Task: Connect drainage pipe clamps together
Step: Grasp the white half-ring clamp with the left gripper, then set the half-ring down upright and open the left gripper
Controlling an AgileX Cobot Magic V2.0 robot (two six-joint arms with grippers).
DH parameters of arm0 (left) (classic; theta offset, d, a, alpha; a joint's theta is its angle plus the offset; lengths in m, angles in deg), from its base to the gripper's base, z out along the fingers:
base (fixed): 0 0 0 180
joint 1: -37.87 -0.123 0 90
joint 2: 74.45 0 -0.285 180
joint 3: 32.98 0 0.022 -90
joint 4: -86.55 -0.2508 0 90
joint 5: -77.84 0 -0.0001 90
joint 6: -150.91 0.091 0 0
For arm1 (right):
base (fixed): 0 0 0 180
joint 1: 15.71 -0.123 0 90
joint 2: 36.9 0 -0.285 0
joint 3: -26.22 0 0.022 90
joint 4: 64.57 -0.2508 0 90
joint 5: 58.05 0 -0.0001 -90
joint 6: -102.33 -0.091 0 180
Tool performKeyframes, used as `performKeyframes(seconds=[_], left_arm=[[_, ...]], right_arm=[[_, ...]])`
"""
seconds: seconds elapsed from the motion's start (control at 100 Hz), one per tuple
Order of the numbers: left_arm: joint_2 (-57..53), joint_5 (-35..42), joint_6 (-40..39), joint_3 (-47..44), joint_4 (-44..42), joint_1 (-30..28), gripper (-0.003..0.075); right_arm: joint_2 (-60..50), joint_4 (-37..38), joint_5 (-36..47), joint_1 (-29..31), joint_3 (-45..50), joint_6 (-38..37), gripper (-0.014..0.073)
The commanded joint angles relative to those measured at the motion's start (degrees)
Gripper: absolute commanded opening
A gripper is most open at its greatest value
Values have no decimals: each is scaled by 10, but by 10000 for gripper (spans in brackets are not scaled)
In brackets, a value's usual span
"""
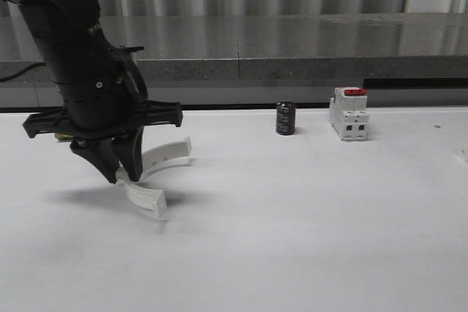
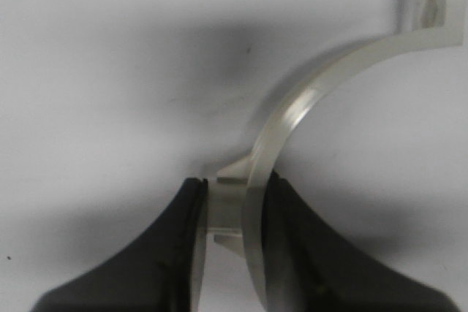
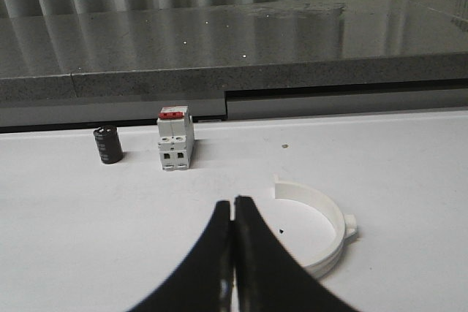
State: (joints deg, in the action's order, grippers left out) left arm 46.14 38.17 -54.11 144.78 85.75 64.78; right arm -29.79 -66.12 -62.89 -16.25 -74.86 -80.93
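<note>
A white half-ring drainage pipe clamp (image 1: pixel 167 153) is held at the left of the table by my left gripper (image 1: pixel 126 173). In the left wrist view the left gripper (image 2: pixel 234 184) is shut across the side lug and band of this clamp (image 2: pixel 307 100), whose arc curves away to a flat end tab. Its shadow falls apart from it on the table. A second white clamp (image 3: pixel 335 213) lies flat on the table just beside my right gripper (image 3: pixel 234 201). That gripper is shut with nothing between its fingers and stands apart from this clamp.
A small black cylinder (image 1: pixel 285 118) and a white block with a red top (image 1: pixel 349 113) stand at the back of the white table, near its far edge. Behind them runs a grey stone ledge (image 1: pixel 292 42).
</note>
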Motion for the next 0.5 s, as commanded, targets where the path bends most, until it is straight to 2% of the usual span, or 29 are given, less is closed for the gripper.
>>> performKeyframes(seconds=[0.0, 0.39, 0.49], left_arm=[[-22, 19, -32, 15, -19, 5, 41], [3, 14, -32, 15, -14, 5, 48], [2, 7, -32, 22, -14, 5, 120]], right_arm=[[-10, 4, 40, 3, -12, 8, -67], [-10, 4, 40, 3, -12, 8, -67], [-10, 4, 40, 3, -12, 8, -67]])
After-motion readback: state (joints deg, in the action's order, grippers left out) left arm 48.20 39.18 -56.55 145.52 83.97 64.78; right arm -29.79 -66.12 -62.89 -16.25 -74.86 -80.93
